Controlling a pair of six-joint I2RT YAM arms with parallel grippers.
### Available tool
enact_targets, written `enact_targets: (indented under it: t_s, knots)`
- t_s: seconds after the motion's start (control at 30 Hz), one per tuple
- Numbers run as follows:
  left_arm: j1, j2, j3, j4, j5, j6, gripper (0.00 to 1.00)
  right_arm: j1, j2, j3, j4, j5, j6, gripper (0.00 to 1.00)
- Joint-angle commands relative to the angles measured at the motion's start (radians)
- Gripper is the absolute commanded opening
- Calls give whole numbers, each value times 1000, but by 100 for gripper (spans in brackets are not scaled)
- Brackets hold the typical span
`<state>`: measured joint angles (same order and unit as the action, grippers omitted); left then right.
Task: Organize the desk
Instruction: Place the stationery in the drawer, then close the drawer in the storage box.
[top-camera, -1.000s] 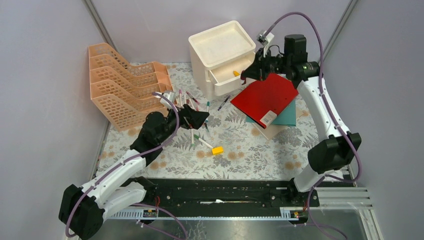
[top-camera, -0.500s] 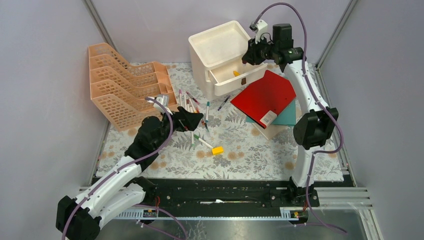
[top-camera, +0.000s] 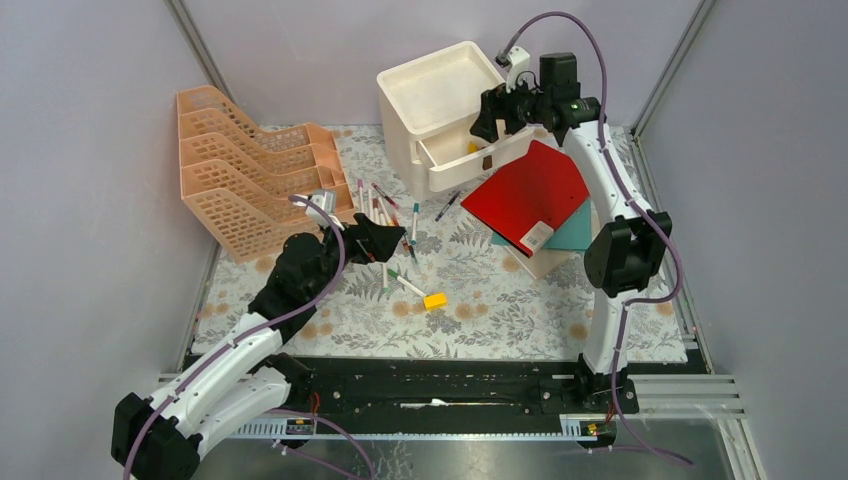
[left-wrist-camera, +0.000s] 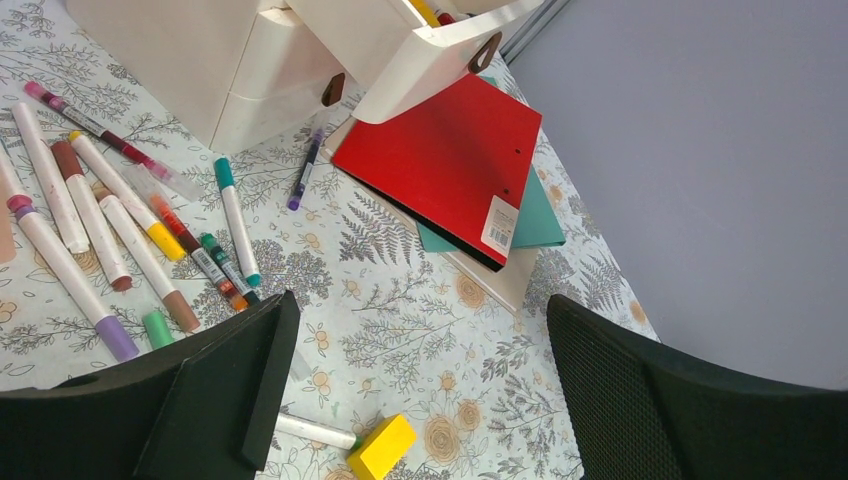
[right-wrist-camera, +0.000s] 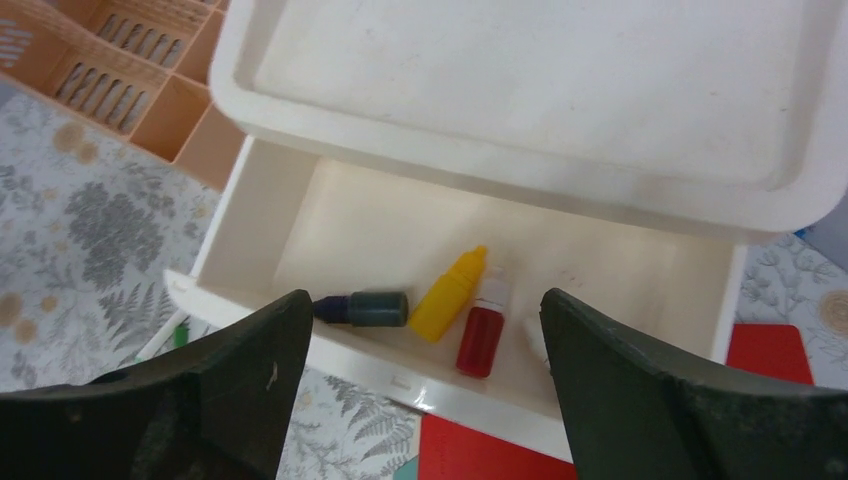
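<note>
The desk (top-camera: 500, 310) is filling the middle of the overhead view, pale leafy cloth running from the arm bases out to the back wall. Closest in, a little yellow block (top-camera: 435, 300) is sitting on the cloth next to a loose marker. Just past that, the left gripper (top-camera: 385, 238) is hovering high with its jaws spread wide and nothing in them, right over the scattered markers (top-camera: 385, 215). Off to the right, a red folder (top-camera: 525, 195) is lying on top of a teal folder (top-camera: 575, 232). The orange file rack (top-camera: 245, 175) is standing at the back left. At the back, the white drawer unit (top-camera: 440, 95) is showing its open drawer (top-camera: 470, 160), and a yellow bottle (right-wrist-camera: 450, 295), red bottle (right-wrist-camera: 482, 335) and dark bottle (right-wrist-camera: 365, 308) are lying inside. The right gripper (top-camera: 492, 112) is hanging above that drawer, jaws wide apart, gripping nothing.
</note>
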<state>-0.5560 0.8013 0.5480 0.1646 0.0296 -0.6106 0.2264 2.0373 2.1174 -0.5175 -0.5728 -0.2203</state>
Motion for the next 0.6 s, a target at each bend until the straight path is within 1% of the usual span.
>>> enact_targets:
  t_s: [0.0, 0.1, 0.23, 0.37, 0.47, 0.57]
  knots:
    - [4, 9, 20, 33, 15, -6, 99, 9, -156, -58, 24, -136, 27, 94]
    - [5, 22, 29, 40, 27, -10, 99, 2, -252, -160, 25, -198, 34, 99]
    - [5, 51, 48, 40, 52, -10, 99, -31, -373, -318, 25, -272, 37, 99]
    - [5, 82, 67, 52, 81, -13, 99, -95, -478, -459, 24, -331, 39, 99]
    - [5, 112, 83, 78, 117, -24, 99, -134, -540, -560, 24, -331, 54, 99]
    - [5, 159, 107, 113, 163, -44, 98, -152, -580, -643, 24, -271, 96, 99]
